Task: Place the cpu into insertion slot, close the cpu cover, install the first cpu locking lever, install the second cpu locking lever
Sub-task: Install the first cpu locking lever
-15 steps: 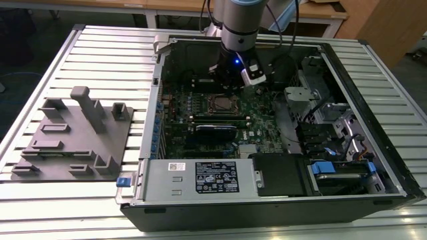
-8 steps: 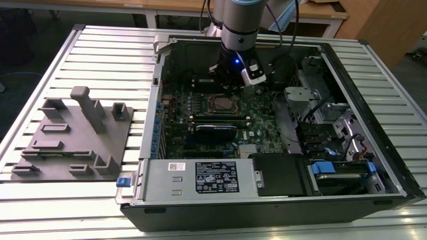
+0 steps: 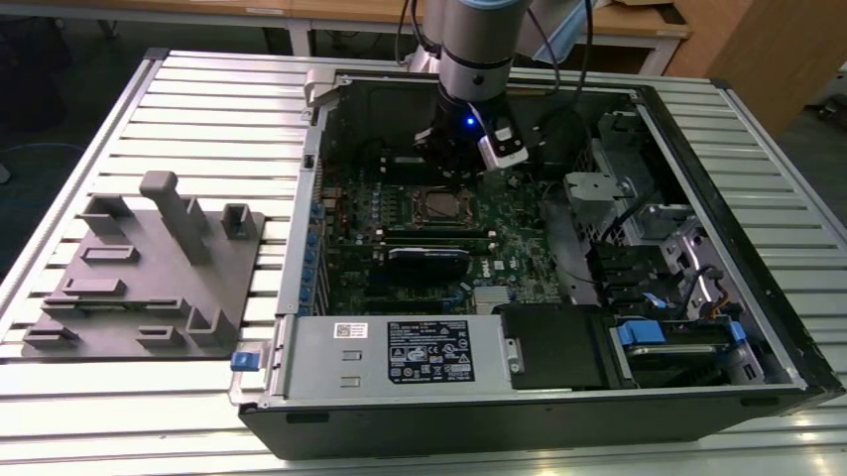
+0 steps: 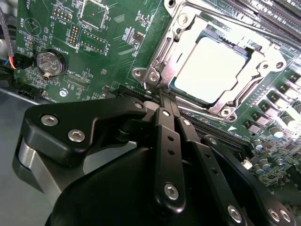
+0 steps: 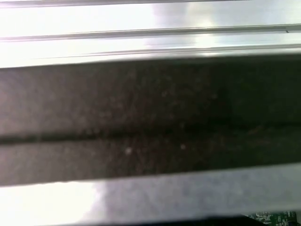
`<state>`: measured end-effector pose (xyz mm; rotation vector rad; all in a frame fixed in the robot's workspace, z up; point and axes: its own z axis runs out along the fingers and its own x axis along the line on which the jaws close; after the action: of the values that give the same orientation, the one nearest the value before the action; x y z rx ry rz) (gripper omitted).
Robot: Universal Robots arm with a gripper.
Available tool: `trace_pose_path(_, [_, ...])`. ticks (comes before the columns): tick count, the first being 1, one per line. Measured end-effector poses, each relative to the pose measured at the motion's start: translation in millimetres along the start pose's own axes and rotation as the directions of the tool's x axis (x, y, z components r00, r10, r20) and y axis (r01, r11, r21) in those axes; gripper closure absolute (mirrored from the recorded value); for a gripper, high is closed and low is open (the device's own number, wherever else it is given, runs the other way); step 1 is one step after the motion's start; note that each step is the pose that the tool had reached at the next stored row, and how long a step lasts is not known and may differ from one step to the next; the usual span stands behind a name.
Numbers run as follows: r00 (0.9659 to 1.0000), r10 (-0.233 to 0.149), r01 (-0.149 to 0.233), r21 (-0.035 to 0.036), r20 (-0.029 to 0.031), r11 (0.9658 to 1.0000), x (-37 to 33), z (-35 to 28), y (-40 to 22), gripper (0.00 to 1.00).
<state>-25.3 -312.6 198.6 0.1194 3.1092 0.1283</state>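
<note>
Bench: slatted aluminium bench [image 3: 198,89] carrying an open computer case [image 3: 741,327]; a grey moulded fixture [image 3: 146,278] sits well off to the tool's side

Tool: the tool [image 4: 164,101] hangs inside the case over the green circuit board [image 4: 108,52]; its black fingers are drawn together into one narrow tip; nothing shows between them, and I cannot tell whether they pinch anything

Cpu: the cpu [image 4: 211,70] sits in the insertion slot [image 3: 437,205], just ahead of the tool's tip

Cover: the cpu cover [image 4: 251,89] lies down flat around the chip; the metal top shows through its window

Done: seating the chip and closing the cover both look finished

Left: the two locking levers, as I judge; the tip is at the socket's nearest corner, touching or just short of it; a thin rod [image 4: 235,23] runs along the socket's far edge; latched or loose, I cannot tell

Facing: the chip lies level, silvery top up; being square it has no long axis; its edges run parallel to the cover's sides
</note>
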Motion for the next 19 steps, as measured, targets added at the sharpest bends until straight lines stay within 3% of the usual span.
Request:
trace_pose_path(11, [1.0000,0.000,0.000,0.0121,0.0007,0.9999,0.1,1.8,-0.2,0.90])
trace_pose_path(16, [1.0000,0.000,0.000,0.0115,0.0010,0.9999,0.1,1.9,-0.2,0.90])
trace_pose_path(19, [1.0000,0.000,0.000,0.0050,0.0011,1.0000,-0.1,0.3,0.2,0.90])
